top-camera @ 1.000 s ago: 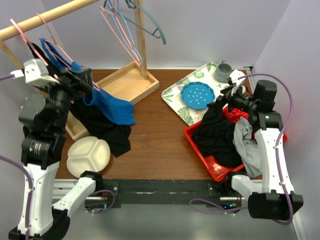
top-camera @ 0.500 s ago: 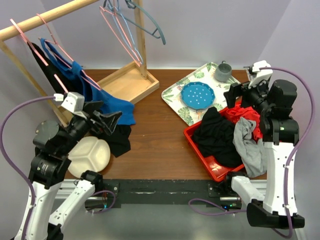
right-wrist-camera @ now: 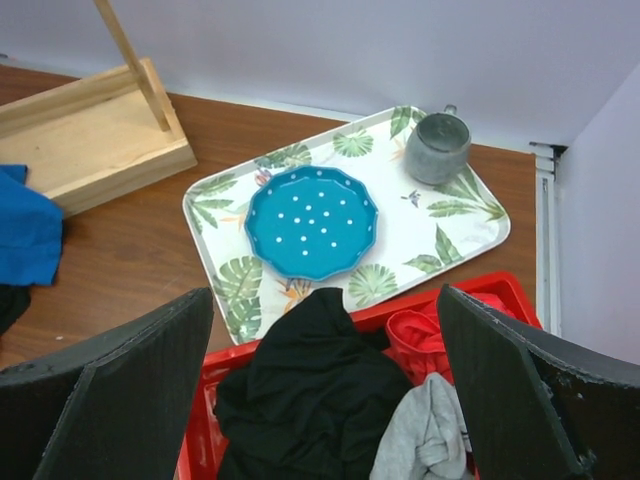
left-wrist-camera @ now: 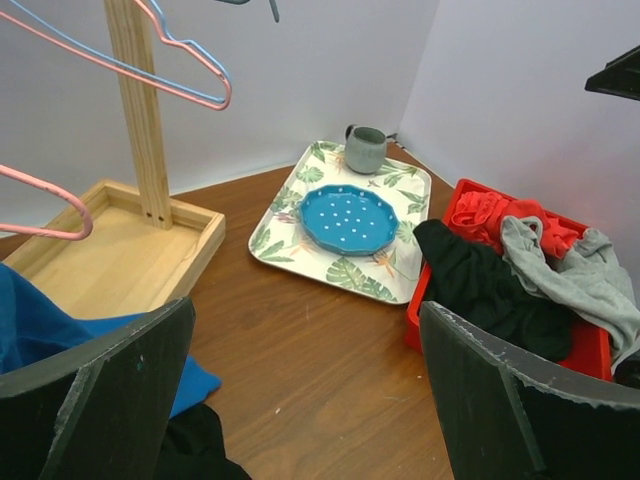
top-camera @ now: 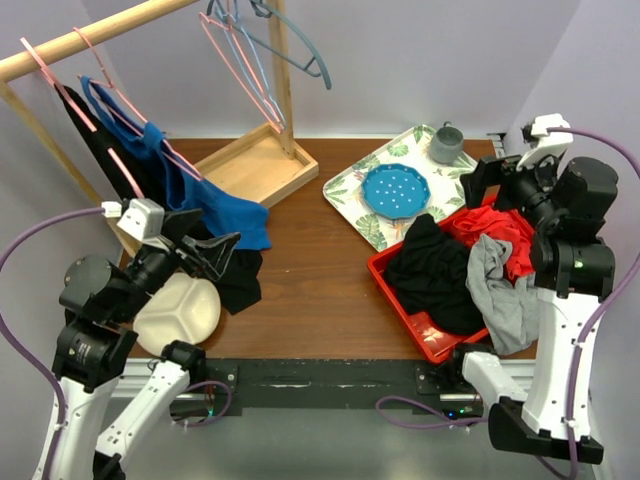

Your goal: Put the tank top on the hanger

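The blue tank top (top-camera: 215,212) hangs on the pink hanger (top-camera: 180,160) from the wooden rail at the left. Its lower end drapes onto the table, over a black garment (top-camera: 235,280). My left gripper (top-camera: 222,240) is open and empty, high above the table and apart from the tank top. In the left wrist view the tank top (left-wrist-camera: 30,330) lies at the left, outside the open gripper (left-wrist-camera: 310,400). My right gripper (top-camera: 480,185) is open and empty above the red bin (top-camera: 395,290). In the right wrist view the open gripper (right-wrist-camera: 320,400) frames the bin's black garment (right-wrist-camera: 310,400).
The red bin holds black, red and grey clothes. A leaf-patterned tray (top-camera: 350,190) carries a blue plate (top-camera: 396,190) and a grey mug (top-camera: 446,143). A white divided dish (top-camera: 180,310) sits under my left arm. Empty hangers (top-camera: 250,70) hang by the wooden rack base (top-camera: 250,165).
My left arm came down from the hanger at the rail but is still high above the table, its gripper opening fully. My right arm lifted up and back from the bin.
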Robot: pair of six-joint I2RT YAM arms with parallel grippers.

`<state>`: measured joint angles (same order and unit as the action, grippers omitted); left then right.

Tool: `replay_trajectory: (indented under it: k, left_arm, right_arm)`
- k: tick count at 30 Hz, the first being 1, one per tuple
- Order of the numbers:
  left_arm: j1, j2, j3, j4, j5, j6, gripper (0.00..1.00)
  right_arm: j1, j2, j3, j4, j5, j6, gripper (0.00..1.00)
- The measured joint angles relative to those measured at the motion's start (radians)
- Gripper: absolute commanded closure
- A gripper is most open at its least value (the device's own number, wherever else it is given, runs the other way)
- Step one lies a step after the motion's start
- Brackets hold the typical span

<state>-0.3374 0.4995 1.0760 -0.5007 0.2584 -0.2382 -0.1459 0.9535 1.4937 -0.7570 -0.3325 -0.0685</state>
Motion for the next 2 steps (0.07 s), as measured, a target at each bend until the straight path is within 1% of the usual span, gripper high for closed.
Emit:
replay_trajectory:
  k: [2]
  left_arm:
    - [0.0, -0.004, -0.002, -0.003, -0.003, 0.001, 0.0]
  right_arm:
    - [-0.005, 0.001, 0.0, -0.004, -0.002, 0.0, 0.01]
